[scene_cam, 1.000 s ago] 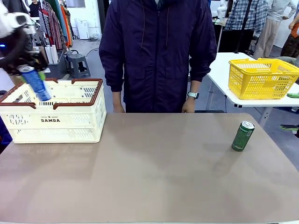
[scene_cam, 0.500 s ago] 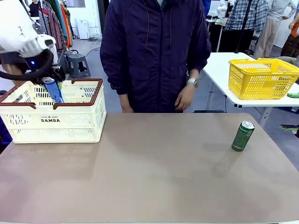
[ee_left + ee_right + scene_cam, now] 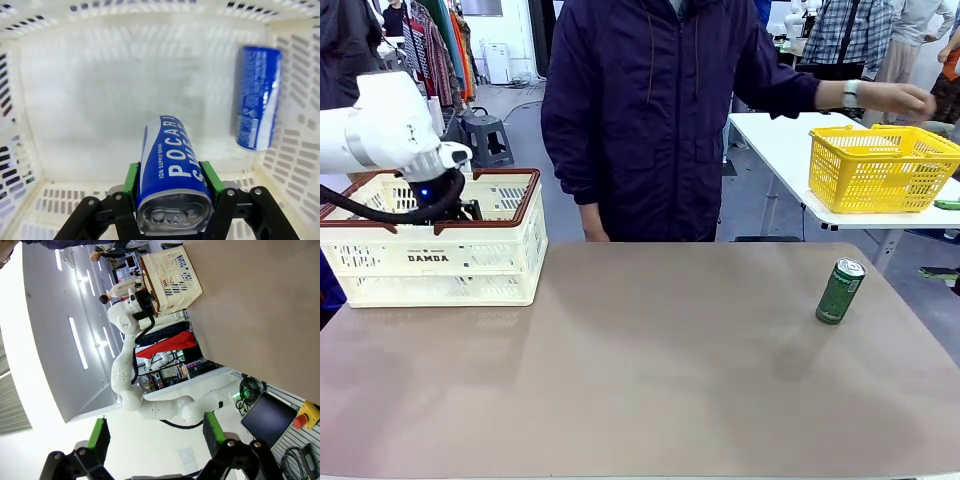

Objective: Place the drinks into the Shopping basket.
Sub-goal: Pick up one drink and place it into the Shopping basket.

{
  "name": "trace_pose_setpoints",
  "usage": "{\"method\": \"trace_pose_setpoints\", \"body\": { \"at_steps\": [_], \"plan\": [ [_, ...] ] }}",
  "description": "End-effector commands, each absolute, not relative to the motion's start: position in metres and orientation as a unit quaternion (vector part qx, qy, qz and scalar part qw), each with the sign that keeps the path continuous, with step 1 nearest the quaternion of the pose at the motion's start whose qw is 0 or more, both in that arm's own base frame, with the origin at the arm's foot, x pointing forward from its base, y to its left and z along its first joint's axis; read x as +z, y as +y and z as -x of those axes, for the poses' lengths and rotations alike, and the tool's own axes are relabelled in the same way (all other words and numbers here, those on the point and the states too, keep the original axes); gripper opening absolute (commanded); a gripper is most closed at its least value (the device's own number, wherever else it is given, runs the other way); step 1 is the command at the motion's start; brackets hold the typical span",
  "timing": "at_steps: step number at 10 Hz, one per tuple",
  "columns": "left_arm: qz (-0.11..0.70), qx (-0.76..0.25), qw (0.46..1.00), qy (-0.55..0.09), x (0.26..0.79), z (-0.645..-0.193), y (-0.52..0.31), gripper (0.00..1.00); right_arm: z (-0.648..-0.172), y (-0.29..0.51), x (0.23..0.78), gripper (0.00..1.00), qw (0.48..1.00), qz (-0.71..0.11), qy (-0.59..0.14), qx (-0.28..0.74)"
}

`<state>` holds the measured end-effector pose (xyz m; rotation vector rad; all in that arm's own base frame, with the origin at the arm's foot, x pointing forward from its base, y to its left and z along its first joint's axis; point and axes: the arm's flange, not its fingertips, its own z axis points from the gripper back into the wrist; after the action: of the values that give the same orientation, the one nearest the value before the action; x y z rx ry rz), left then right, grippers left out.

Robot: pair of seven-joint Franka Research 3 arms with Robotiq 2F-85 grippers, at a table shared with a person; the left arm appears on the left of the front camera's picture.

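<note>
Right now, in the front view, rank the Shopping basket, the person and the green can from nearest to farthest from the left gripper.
1. Shopping basket, far left: the left gripper, shut on a blue can, is down inside it.
2. Person, standing beyond the far edge of the table, centre.
3. Green can, upright near the table's right edge.

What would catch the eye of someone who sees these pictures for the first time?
First, the left end effector down inside the cream Shopping basket, shut on a blue Pocari Sweat can, with a second blue can lying on the basket floor. Next, a lone green can standing on the right side of the table. At the far right, a person's hand is stretched out above a yellow basket.
</note>
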<state>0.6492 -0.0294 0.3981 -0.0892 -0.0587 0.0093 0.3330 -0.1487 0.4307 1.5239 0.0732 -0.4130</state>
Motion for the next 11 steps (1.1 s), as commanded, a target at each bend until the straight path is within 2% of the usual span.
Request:
{"method": "trace_pose_setpoints", "body": {
  "at_steps": [1,2,3,4,5,8,9,11],
  "plan": [
    [0.027,0.001,0.999,-0.018,0.407,-0.652,-0.032,0.0,-0.333,-0.149,0.437,1.0,0.7,-0.687,0.039,-0.191],
    [0.022,0.003,1.0,-0.019,0.407,-0.65,-0.033,0.0,-0.333,-0.149,0.437,1.0,0.7,-0.687,0.039,-0.191],
    [0.025,0.005,0.999,-0.02,0.408,-0.65,-0.033,0.39,-0.333,-0.149,0.437,1.0,0.7,-0.687,0.039,-0.191],
    [0.025,0.007,0.999,-0.019,0.409,-0.65,-0.034,0.96,-0.333,-0.149,0.437,1.0,0.7,-0.687,0.039,-0.191],
    [0.022,0.008,1.0,-0.021,0.411,-0.651,-0.033,1.0,-0.333,-0.149,0.437,1.0,0.7,-0.687,0.039,-0.191],
    [0.02,0.008,0.999,-0.024,0.414,-0.65,-0.031,1.0,-0.333,-0.149,0.437,1.0,0.7,-0.687,0.039,-0.191],
    [0.027,0.013,0.999,-0.034,0.426,-0.649,-0.027,1.0,-0.333,-0.149,0.437,1.0,0.7,-0.687,0.039,-0.191],
    [0.028,0.034,0.997,-0.071,0.494,-0.634,-0.013,1.0,-0.333,-0.149,0.437,1.0,0.7,-0.687,0.039,-0.191]
  ]
}}
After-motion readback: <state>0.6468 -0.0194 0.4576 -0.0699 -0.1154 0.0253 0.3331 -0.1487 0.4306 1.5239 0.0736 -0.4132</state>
